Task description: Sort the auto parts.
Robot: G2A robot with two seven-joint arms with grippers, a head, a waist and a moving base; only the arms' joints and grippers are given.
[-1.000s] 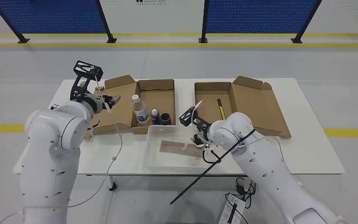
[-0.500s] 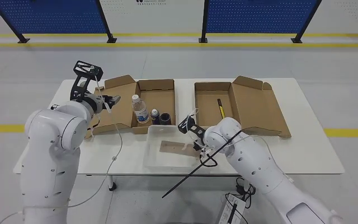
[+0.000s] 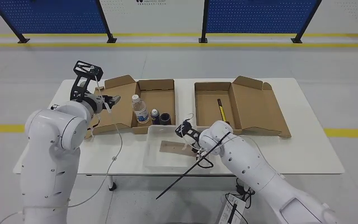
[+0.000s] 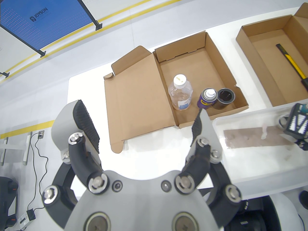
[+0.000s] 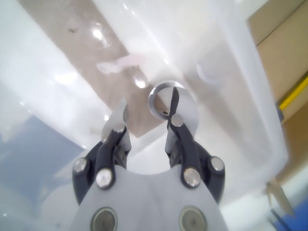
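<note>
The sort looks well along. The left box (image 3: pixel 159 98) holds a bottle (image 3: pixel 140 110), a can (image 3: pixel 155 116) and a black cup (image 3: pixel 165 119), standing together at its near edge. The right box (image 3: pixel 210 106) holds one long tool (image 3: pixel 221 109) with a yellow and black handle.

What is left, as far as I can see, is one metal ring (image 5: pixel 157 103) lying in the clear bin (image 3: pixel 155 159) at the table's (image 3: pixel 313 134) front edge, near the bin's end toward the right box. It is not yet gripped or lifted.

The right gripper (image 5: pixel 148 111) is down in the bin at the ring, its fingers partly apart and holding nothing. One finger crosses the ring's rim. It may be dipped inside the ring or only hang in front of it; I cannot tell which.

The left gripper (image 4: pixel 142 126) hangs above the table beside the left box, spread wide and empty, well apart from the bin.

The ring must be closed on, raised and put in a box. Which box suits it is not clear.
</note>
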